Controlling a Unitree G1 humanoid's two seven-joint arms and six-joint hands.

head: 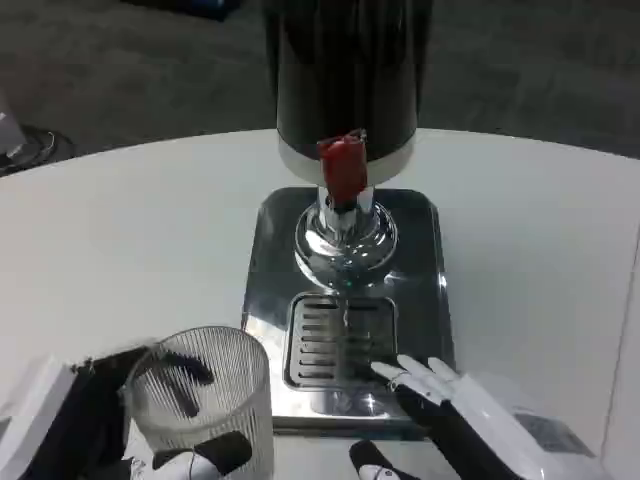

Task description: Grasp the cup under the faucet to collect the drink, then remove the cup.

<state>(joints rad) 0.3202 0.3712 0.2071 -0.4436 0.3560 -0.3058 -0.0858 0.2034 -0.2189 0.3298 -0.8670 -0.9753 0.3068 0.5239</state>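
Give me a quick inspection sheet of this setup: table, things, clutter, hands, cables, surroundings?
Surface: white table, round-edged.
Job's things: clear ribbed cup left of the drip tray, not under the faucet; black drink dispenser stands on a shiny steel base; red tap lever on the faucet.
Clutter: nothing seen.
Hands: left hand wraps the cup; right hand hovers over the tray's front edge, fingers spread, holding nothing.
Cables: dark cable coiled at the far left.
Surroundings: dark carpet floor; a blurred white object at the far left.
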